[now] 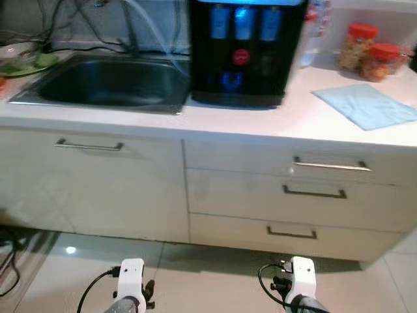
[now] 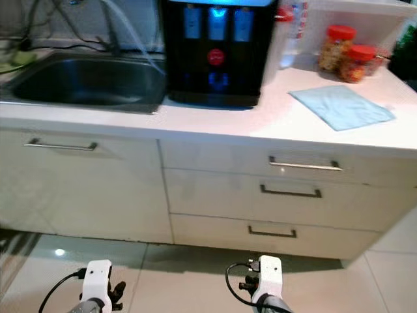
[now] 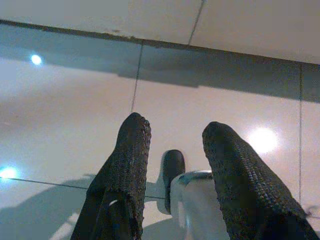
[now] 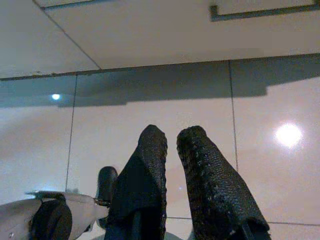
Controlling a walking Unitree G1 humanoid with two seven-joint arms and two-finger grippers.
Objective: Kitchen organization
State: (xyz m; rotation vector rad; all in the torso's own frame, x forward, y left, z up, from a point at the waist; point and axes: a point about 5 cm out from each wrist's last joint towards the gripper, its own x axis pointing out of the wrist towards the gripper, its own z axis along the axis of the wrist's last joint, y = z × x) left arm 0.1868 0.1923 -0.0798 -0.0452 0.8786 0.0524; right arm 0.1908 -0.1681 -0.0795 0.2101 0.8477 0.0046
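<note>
The left gripper (image 3: 172, 137) hangs low over the glossy pale tiled floor (image 3: 65, 115) with its jaws released, a clear gap between the two black textured fingers, holding nothing; the right gripper (image 4: 171, 137) hangs the same way, its jaws nearly together but empty. Above and ahead runs the white kitchen table (image 1: 260, 120), carrying the things likely to need tidying: a light blue folded cloth (image 1: 366, 105) lying flat at the right, two red-lidded clear jars (image 1: 368, 53) against the back wall behind it, and a black water dispenser with blue-lit panels (image 1: 244, 49) just beside the steel sink (image 1: 107, 81). No step seems begun; a good start is probably to raise the right arm toward the cloth, keeping it away from the table's front edge and the metal drawer handles (image 1: 331, 166) below it. The floor in front of the cream cabinets (image 1: 98, 189) gives open room, though dark cables (image 1: 8, 261) lie at the far left.
</note>
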